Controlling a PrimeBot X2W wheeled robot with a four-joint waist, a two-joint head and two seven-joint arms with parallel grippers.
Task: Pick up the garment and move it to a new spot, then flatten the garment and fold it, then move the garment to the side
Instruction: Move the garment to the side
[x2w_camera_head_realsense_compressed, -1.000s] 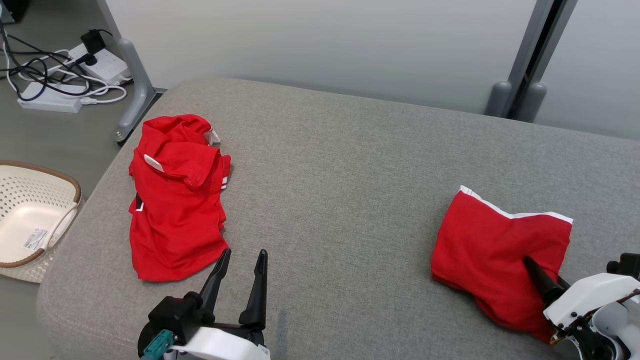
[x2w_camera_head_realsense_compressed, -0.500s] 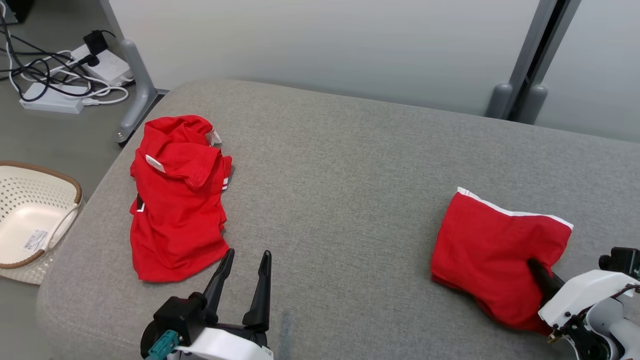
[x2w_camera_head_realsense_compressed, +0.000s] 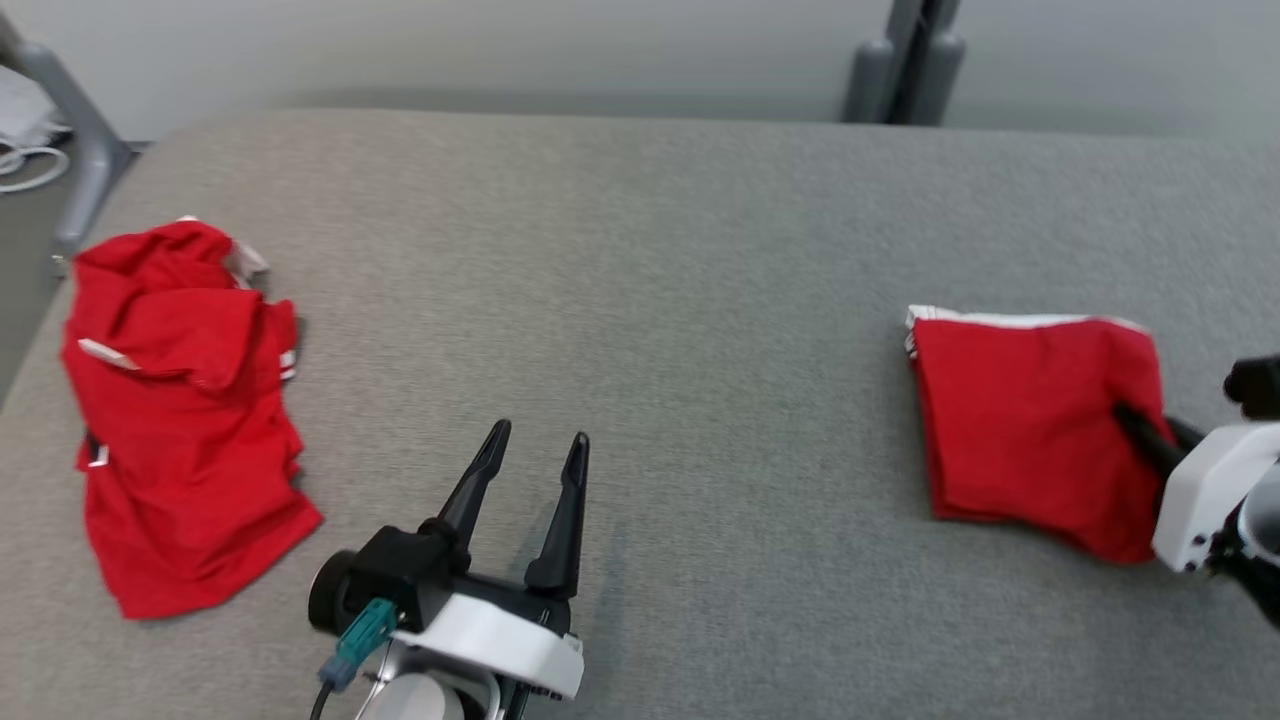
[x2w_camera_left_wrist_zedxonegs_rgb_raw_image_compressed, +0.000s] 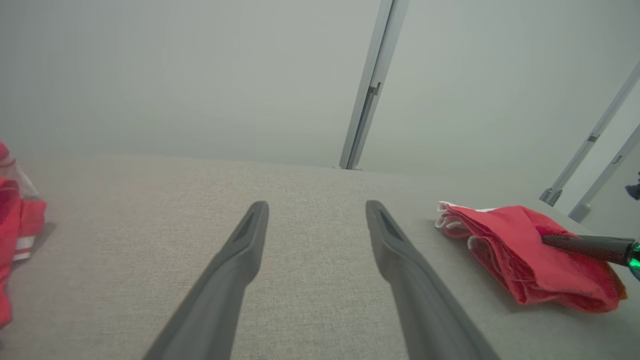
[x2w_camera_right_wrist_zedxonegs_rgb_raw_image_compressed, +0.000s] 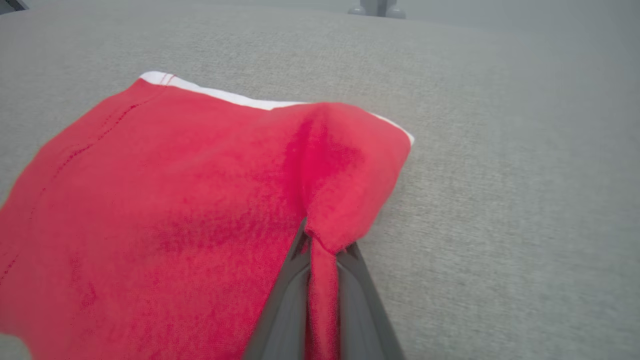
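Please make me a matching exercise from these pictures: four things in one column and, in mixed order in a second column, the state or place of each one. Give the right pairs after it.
Column 1
1. left gripper
2. right gripper
3. folded red garment
4. crumpled red garment

Column 2
A. lies in a heap at the robot's left end of the grey cushion
B. fingers shut on red cloth
C. fingers open, holding nothing
D. lies on the robot's right, with a white edge along its far side

Pairs: 1-C, 2-B, 3-D, 4-A

Grey fabric surface (x2w_camera_head_realsense_compressed: 640, 250), crumpled red shirt (x2w_camera_head_realsense_compressed: 170, 420) near its left edge, grey metal post (x2w_camera_head_realsense_compressed: 868, 80) behind, pale wall (x2w_camera_head_realsense_compressed: 500, 40)
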